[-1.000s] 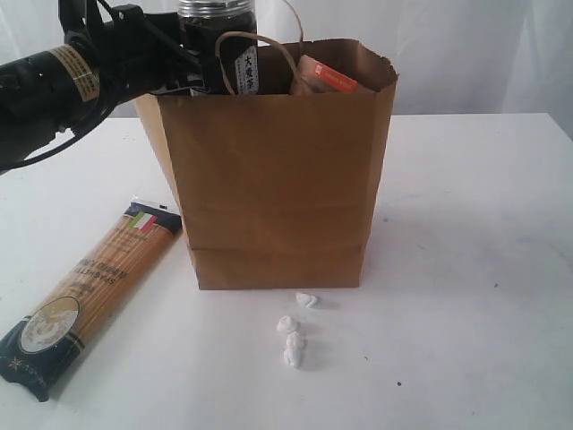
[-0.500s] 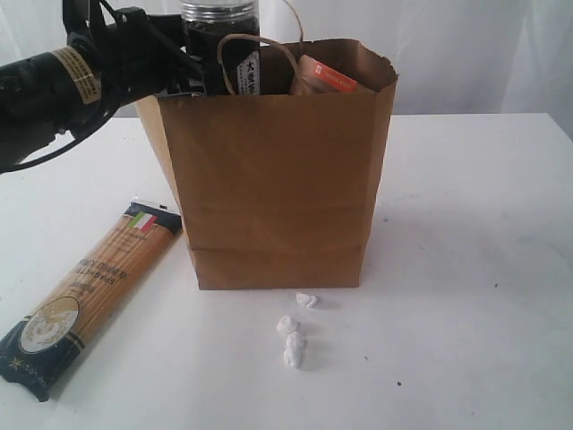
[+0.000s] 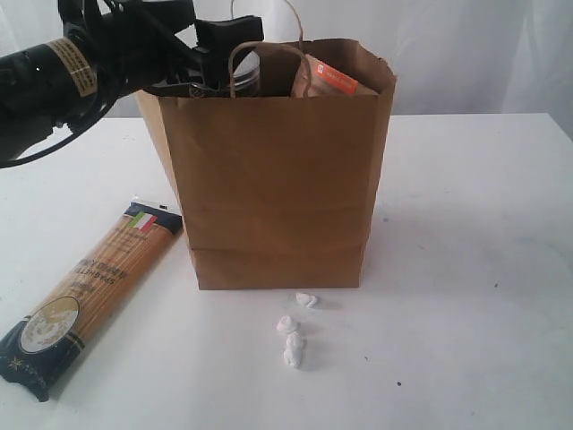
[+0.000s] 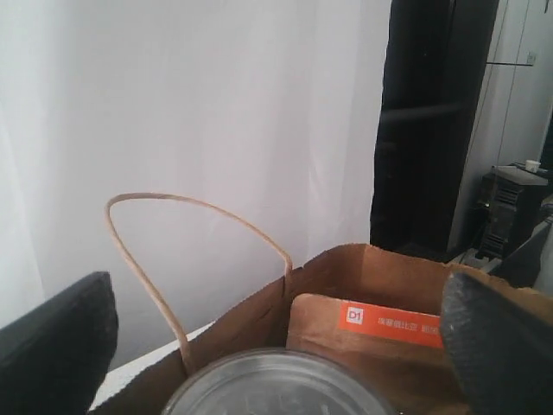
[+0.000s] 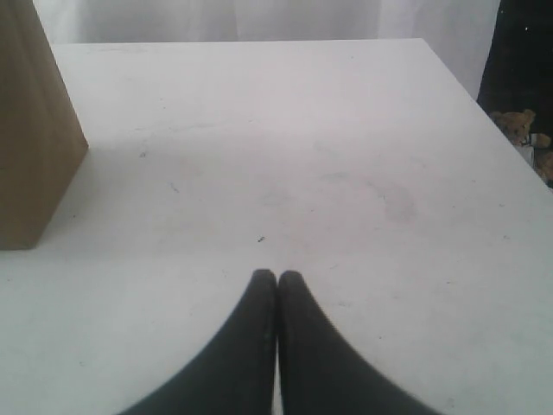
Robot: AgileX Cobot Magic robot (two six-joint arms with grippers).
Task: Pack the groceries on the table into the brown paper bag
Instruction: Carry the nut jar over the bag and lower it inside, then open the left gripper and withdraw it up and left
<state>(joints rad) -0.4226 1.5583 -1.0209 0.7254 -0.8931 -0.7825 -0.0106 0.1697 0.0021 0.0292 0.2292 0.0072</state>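
Note:
The brown paper bag [image 3: 277, 179] stands upright in the middle of the table [image 3: 466, 224]. The brown pouch with orange label [image 3: 331, 79] pokes out of its mouth. The dark can [image 3: 247, 76] sits low inside the rim, behind a loop handle. My left gripper [image 3: 224, 40] hovers over that rim, open; in the left wrist view its fingers [image 4: 60, 346] stand wide of the can's top [image 4: 276, 385], not touching it. The long spaghetti packet [image 3: 89, 287] lies on the table to the bag's left. My right gripper [image 5: 277, 277] is shut on nothing, above bare tabletop. The other groceries are out of view.
A few crumpled white scraps [image 3: 294, 336] lie just in front of the bag. A second loop handle [image 4: 173, 203] arches above the bag's far wall. The bag's corner [image 5: 34, 130] shows in the right wrist view. White curtains hang behind the table.
The dark can has gone down from above the rim into the bag. My left gripper has opened and now sits above the can rather than round its side.

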